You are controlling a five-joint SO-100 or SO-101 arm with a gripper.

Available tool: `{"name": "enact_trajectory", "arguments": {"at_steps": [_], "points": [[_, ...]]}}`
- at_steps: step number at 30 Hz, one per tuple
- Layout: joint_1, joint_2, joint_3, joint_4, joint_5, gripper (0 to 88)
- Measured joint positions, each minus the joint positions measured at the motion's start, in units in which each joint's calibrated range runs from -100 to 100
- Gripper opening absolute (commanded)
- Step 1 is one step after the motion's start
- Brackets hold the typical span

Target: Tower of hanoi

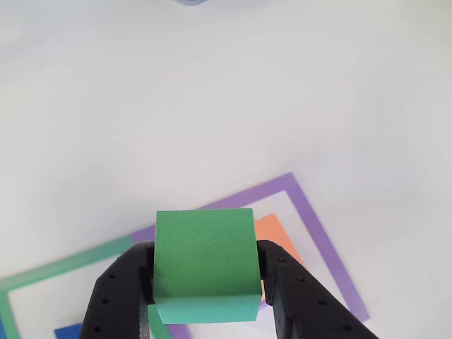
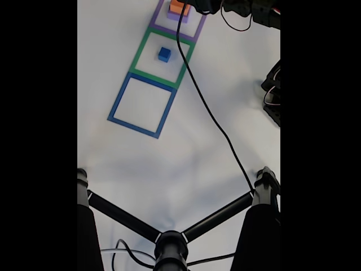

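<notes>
In the other view my gripper [image 1: 205,286] is shut on the green block [image 1: 205,258], with a black finger [image 1: 120,296] pressed to each side. The block hangs above the purple tape square [image 1: 311,226]. A corner of the orange block [image 1: 277,236] peeks out beneath it on the right. In the fixed view the orange block [image 2: 179,7] rests on the purple slab [image 2: 176,17] at the top edge, next to the dark gripper [image 2: 203,5]. The small blue cube [image 2: 164,54] sits inside the green tape square [image 2: 138,56]; its corner [image 1: 68,332] also shows at the lower left.
The blue tape square [image 2: 115,107] has nothing inside it. A black cable [image 2: 208,113] runs across the white table. Black stand legs [image 2: 124,217] spread along the near edge, and dark hardware [image 2: 273,96] sits at the right.
</notes>
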Motion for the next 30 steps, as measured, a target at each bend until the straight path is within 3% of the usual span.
{"name": "enact_trajectory", "arguments": {"at_steps": [6, 13, 24, 30], "points": [[-5.4, -7.5, -17.3, 33.2, 0.0, 8.9], [-10.8, -10.3, -30.5, 54.7, 0.0, 9.0], [-21.0, -11.6, -32.9, 59.7, -0.6, 9.0], [-26.6, -11.7, -29.6, 53.9, -0.8, 9.1]]}}
